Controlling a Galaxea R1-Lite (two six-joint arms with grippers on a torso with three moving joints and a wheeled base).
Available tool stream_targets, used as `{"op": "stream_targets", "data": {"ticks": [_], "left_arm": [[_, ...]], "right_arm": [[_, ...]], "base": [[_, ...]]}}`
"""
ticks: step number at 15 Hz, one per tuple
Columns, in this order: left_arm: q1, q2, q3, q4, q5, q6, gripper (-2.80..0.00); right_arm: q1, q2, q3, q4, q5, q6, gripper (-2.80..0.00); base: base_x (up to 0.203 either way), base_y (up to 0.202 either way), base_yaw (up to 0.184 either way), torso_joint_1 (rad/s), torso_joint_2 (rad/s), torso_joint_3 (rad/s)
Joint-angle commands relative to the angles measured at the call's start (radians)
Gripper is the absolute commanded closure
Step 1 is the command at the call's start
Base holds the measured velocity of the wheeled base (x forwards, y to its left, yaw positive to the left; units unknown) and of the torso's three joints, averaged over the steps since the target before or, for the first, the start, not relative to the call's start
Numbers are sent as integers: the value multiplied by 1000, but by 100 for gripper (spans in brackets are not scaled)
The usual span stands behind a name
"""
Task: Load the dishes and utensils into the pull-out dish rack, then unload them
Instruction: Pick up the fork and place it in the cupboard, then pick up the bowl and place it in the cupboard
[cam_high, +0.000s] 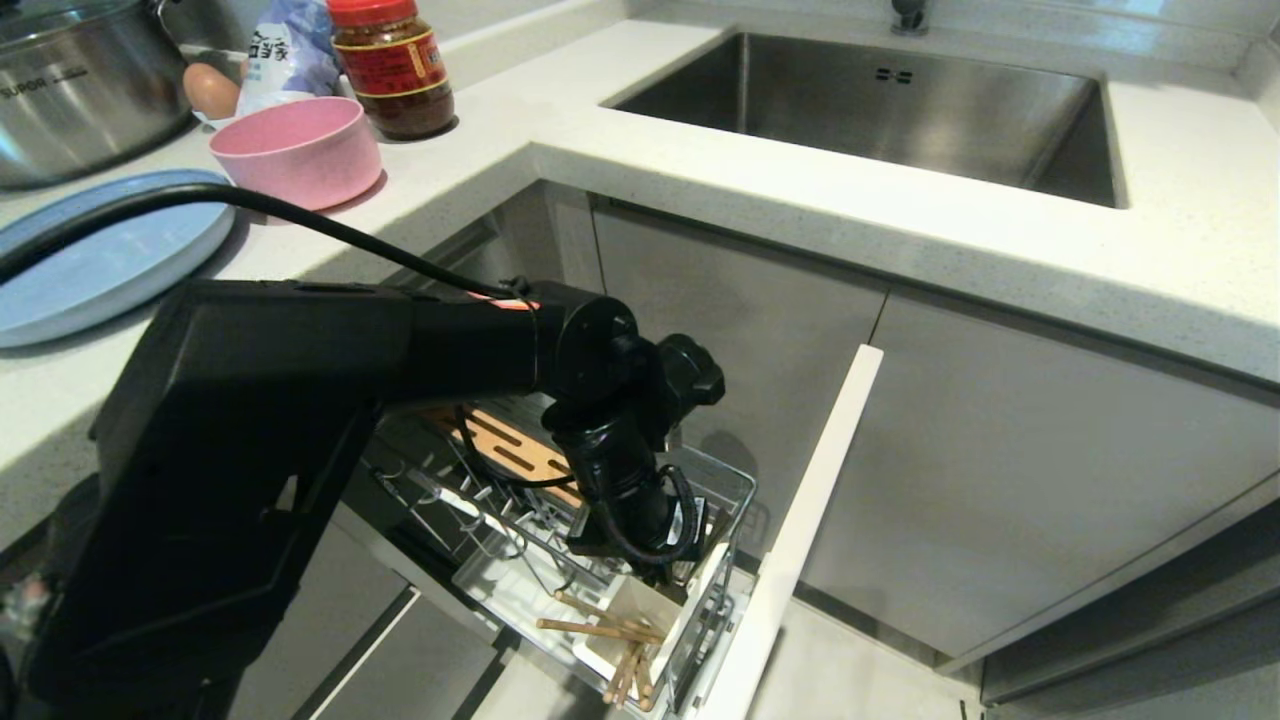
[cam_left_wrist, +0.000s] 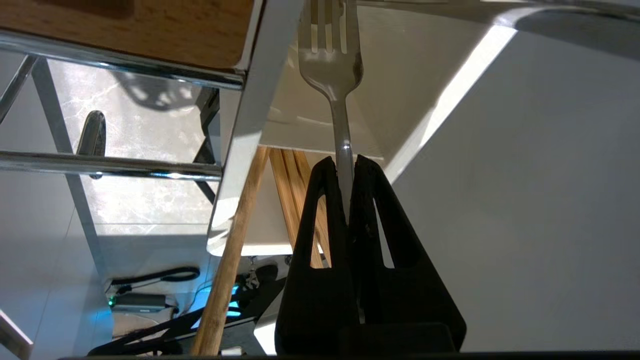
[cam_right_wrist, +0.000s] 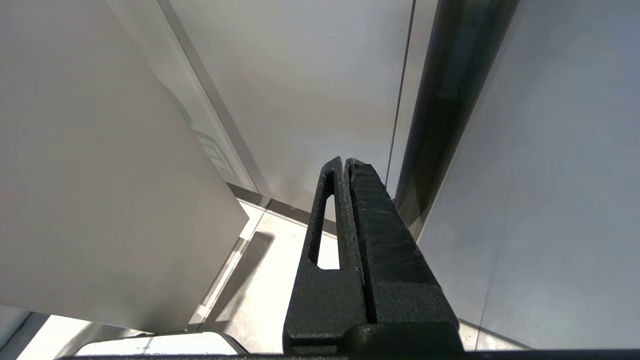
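Silver metal fork (cam_left_wrist: 336, 90) sat clamped in our left gripper (cam_left_wrist: 345, 162) over the white rectangular utensil cup (cam_left_wrist: 400, 100), wooden chopsticks (cam_high: 610, 640) at six o'clock; right gripper (cam_right_wrist: 345, 162) closed, empty.

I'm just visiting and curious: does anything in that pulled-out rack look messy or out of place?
Slightly. The chopsticks lean crisscrossed out of the white utensil cup instead of standing straight. Otherwise nothing looks spilled or broken; the left end effector grips the fork over that cup.
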Motion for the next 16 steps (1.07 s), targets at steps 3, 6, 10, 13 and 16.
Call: {"op": "stream_targets", "data": {"ticks": [3, 6, 10, 13, 16], "left_arm": [[1, 12, -1, 1, -1, -3, 0], [3, 13, -2, 1, -1, -1, 0], [3, 12, -10, 1, 1, -4, -280], [3, 4, -10, 3, 1, -6, -280], [3, -24, -10, 3, -1, -7, -280]], "right_arm": [[0, -4, 0, 0, 0, 1, 0], [0, -4, 0, 0, 0, 1, 0], [1, -4, 0, 0, 0, 1, 0], [1, -4, 0, 0, 0, 1, 0], [1, -4, 0, 0, 0, 1, 0]], "base": [[0, 0, 0, 0, 0, 0], [0, 0, 0, 0, 0, 0], [0, 0, 0, 0, 0, 0], [0, 0, 0, 0, 0, 0], [0, 0, 0, 0, 0, 0]]}}
